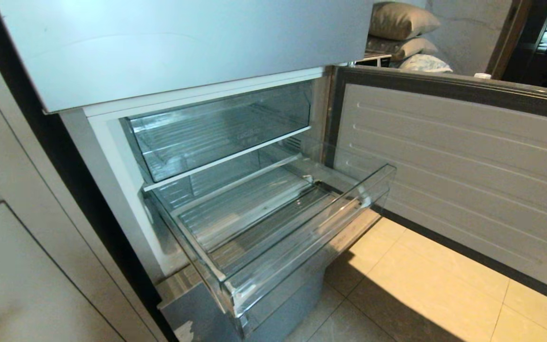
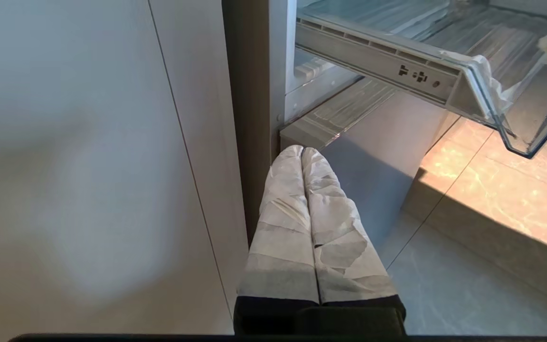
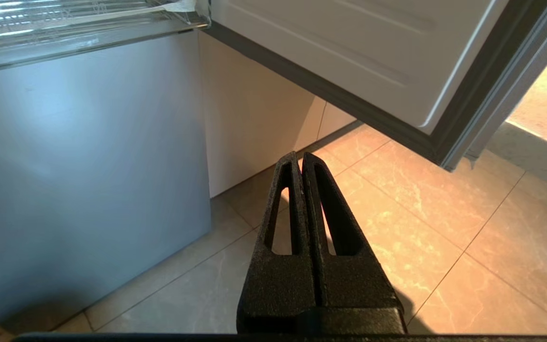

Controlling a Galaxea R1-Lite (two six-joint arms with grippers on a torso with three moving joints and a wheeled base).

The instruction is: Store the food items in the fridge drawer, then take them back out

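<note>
Counting one fridge drawer [image 1: 273,228], two end effectors

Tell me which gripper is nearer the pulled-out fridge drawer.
Hard to call. Left gripper hangs low below the fridge drawer at its side rail; right gripper hangs low under its front corner.

The fridge drawer [image 1: 273,228] is pulled out and open from above. Access is limited by the upper compartment [image 1: 216,128] overhead and the open door [image 1: 468,175] on the right.

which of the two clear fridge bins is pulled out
The lower fridge drawer, jutting forward over the floor; the upper clear bin with the white front strip sits pushed back inside.
</note>
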